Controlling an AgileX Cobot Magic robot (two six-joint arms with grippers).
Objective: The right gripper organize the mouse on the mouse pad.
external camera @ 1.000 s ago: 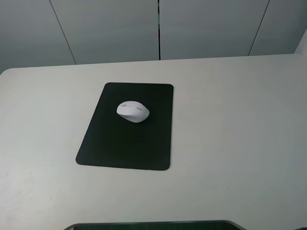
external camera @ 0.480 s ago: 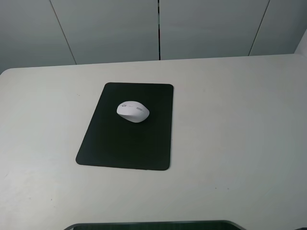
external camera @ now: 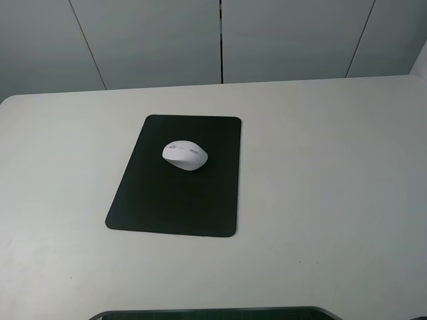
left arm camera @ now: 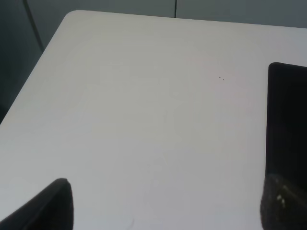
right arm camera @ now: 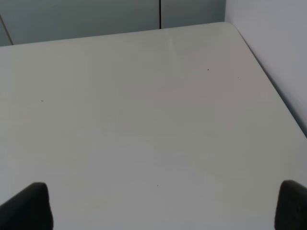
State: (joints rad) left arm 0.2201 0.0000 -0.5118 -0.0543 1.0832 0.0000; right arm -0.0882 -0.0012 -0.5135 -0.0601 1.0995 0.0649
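The white mouse lies on the upper half of the black mouse pad, which lies flat on the white table, left of centre in the exterior high view. Neither arm shows in that view. In the right wrist view only the two dark fingertips of my right gripper show, wide apart over bare table, with nothing between them. In the left wrist view my left gripper is also spread wide and empty, and an edge of the mouse pad shows beside it.
The white table ends at grey wall panels at the back. A white wall stands past the table's corner in the right wrist view. A dark curved edge lies along the bottom of the exterior high view.
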